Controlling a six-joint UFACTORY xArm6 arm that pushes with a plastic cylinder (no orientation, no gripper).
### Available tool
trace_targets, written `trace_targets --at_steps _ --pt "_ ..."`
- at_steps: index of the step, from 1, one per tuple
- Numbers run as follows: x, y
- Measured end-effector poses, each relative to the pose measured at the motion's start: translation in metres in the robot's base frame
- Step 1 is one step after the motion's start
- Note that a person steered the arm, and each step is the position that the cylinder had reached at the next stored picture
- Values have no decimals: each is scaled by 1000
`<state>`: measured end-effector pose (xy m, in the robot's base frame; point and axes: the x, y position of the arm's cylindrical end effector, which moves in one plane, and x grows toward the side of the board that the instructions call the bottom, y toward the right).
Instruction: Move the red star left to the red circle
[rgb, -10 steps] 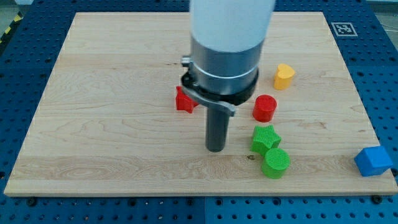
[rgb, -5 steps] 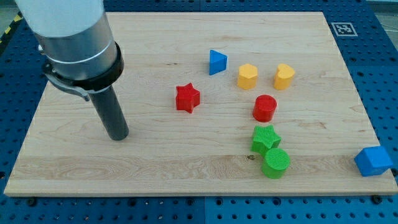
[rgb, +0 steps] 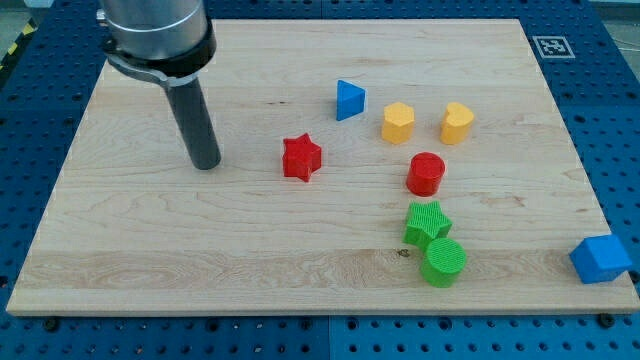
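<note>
The red star (rgb: 301, 158) lies near the middle of the wooden board. The red circle (rgb: 426, 173) stands to the star's right, well apart from it. My tip (rgb: 206, 164) rests on the board to the left of the red star, about level with it, with a clear gap between them. The rod rises from the tip toward the view's top left.
A blue triangle (rgb: 349, 100), a yellow hexagon (rgb: 398, 122) and a yellow heart (rgb: 458, 121) lie above the red blocks. A green star (rgb: 427, 222) and a green circle (rgb: 444, 261) sit below the red circle. A blue cube (rgb: 600, 259) lies on the board at the right edge.
My tip swept from the middle of the board far to the left, then came up and a little right toward the red star. No block has moved.
</note>
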<state>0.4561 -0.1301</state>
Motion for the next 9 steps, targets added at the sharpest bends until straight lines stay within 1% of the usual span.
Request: trace_targets --at_steps 4,6,9 --pt "-2 64" --pt "9 109" --pt "46 185"
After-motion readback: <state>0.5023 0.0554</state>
